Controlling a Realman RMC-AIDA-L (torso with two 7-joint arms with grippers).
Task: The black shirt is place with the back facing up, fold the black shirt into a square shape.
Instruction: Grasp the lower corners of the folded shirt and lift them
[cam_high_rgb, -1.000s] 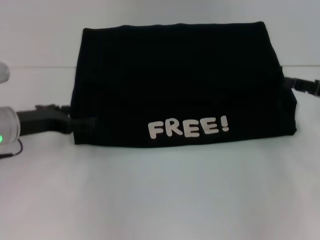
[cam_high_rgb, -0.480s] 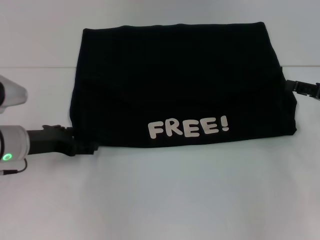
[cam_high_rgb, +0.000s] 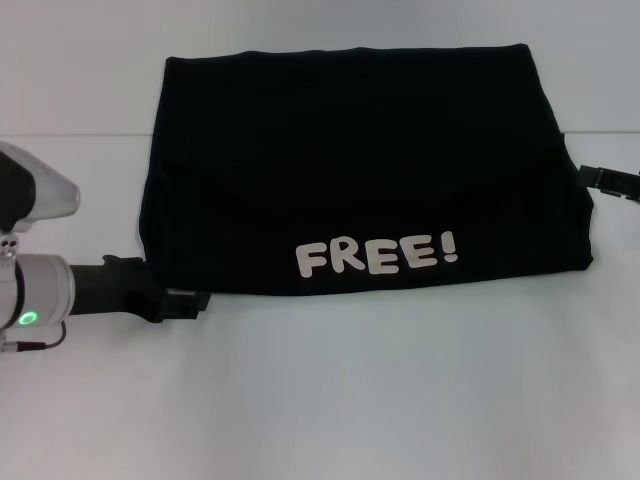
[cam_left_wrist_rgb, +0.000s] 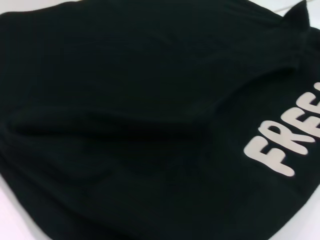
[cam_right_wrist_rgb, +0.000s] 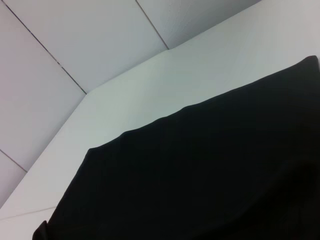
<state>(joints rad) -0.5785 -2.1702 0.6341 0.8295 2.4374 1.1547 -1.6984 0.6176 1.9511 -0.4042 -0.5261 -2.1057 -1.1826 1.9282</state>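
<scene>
Two grippers in view, fingers' opening can't be told on either. Left gripper (cam_high_rgb: 185, 303) lies low on table (cam_high_rgb: 330, 400), tip at near left corner of black shirt (cam_high_rgb: 350, 170), arm level. Shirt folded, "FREE!" print (cam_high_rgb: 377, 256) showing. Right gripper (cam_high_rgb: 608, 180) just beside shirt's right edge.

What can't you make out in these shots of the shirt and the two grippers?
- Left gripper, head view: fingertips dark against the black shirt; open or shut unclear.
- Right gripper, head view: cut off by the picture's edge.
- Both wrist views: no fingers show.
- Table under the shirt: hidden.
</scene>
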